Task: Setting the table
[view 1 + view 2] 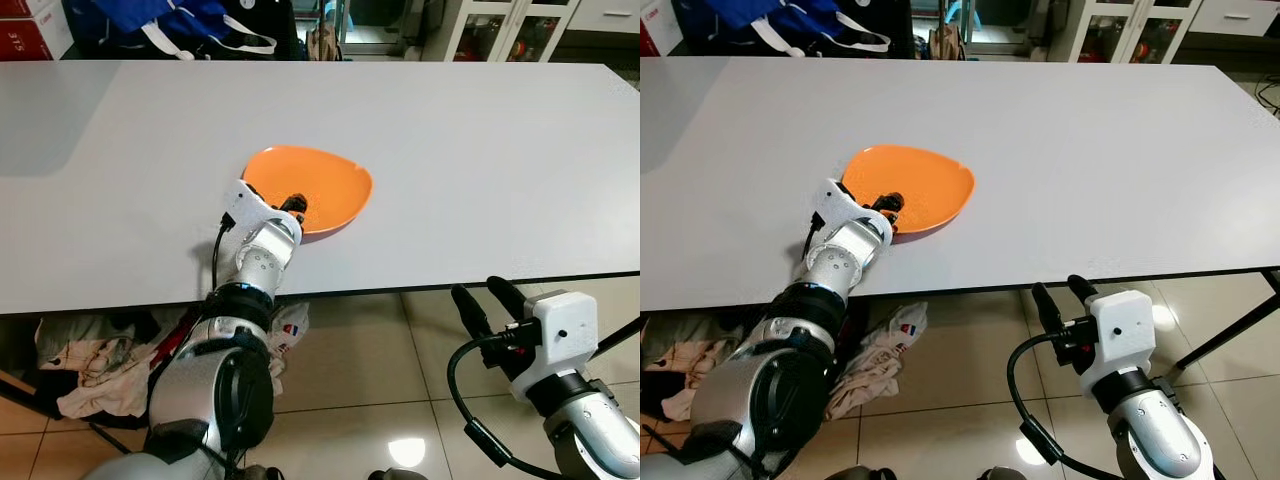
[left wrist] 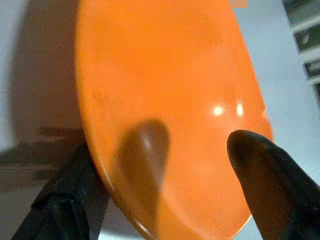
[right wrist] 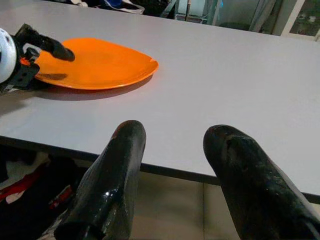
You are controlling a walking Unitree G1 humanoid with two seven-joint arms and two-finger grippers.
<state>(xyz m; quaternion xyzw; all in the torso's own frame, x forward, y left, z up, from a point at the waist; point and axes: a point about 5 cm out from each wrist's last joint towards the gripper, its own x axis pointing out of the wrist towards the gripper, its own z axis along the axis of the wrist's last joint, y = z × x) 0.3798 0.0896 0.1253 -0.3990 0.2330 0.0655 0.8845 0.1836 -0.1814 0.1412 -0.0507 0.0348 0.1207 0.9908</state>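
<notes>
**Orange plate between open fingers at table's near edge**

An orange plate (image 1: 315, 190) sits on a white table (image 1: 480, 150), close to the table's near edge and left of its middle. The left gripper (image 1: 293, 208) is open around the plate's near rim, one black finger (image 2: 265, 180) hovering over the glossy top face and the other (image 2: 65, 200) under the rim, the rim between them but not held. The silver left arm reaches up from below the table edge to the plate. The right gripper (image 1: 488, 300) hangs just off the table's near edge, well apart from the plate, its two fingers spread and grasping nothing. Crumpled cloths (image 1: 100, 370) lie on the tiled floor (image 1: 400, 380) beneath the table. A blue bag (image 1: 170, 20) rests beyond the far edge.
</notes>
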